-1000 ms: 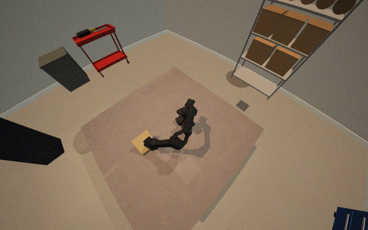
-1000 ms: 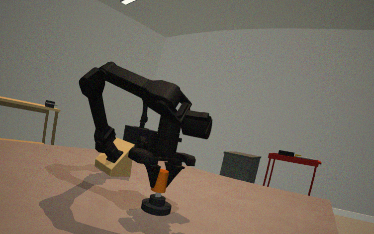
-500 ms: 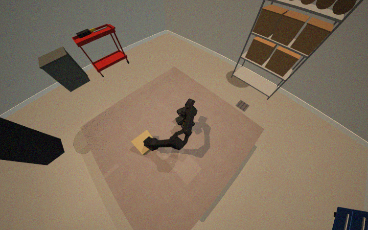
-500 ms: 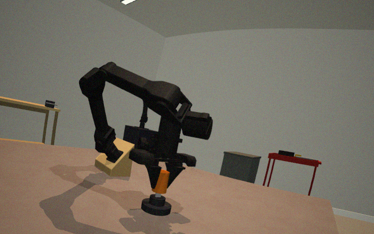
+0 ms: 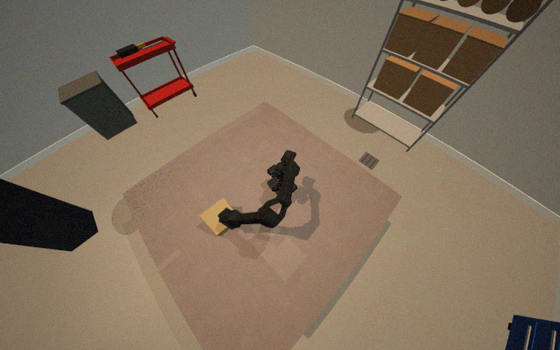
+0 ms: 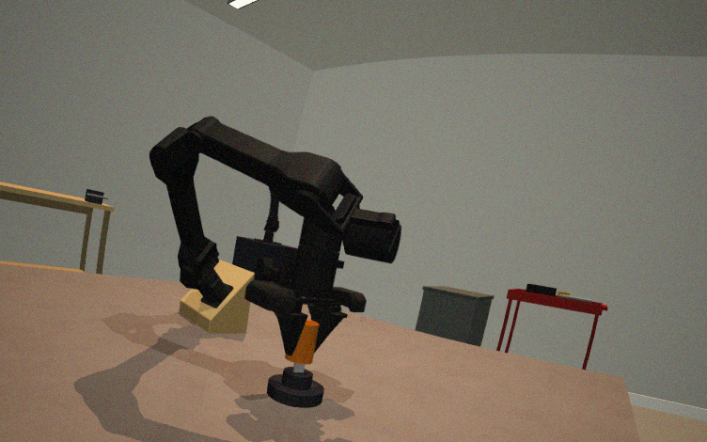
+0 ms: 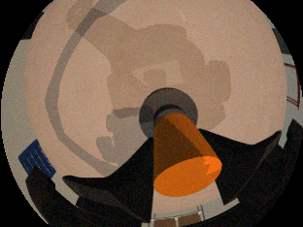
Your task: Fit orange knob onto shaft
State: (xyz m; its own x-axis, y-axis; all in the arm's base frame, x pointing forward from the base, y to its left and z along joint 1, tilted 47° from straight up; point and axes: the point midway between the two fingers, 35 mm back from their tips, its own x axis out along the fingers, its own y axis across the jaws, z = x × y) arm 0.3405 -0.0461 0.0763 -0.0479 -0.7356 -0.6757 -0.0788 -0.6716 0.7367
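Observation:
The orange knob (image 6: 304, 345) (image 7: 186, 172) is between the fingertips of my gripper (image 6: 303, 351) (image 7: 175, 137), which is shut on it. In the exterior view the knob leans slightly, its lower end just above the dark round pedestal (image 6: 294, 394) (image 7: 146, 116). A short piece of the silver shaft (image 6: 298, 368) shows between the knob's bottom and the pedestal's raised collar. Whether the shaft's tip is inside the hole cannot be seen. The knob's underside and both flat sides are hidden. In the top view the arm covers knob and pedestal.
The arm's base stands on a yellow wedge block (image 5: 214, 217) (image 6: 228, 318) on the pinkish table top (image 5: 230, 152) (image 6: 455, 395). A red cart (image 5: 167, 93) (image 6: 557, 302), a grey cabinet (image 5: 100, 108) (image 6: 453, 315) and a shelf rack with boxes (image 5: 389, 123) stand beyond the table.

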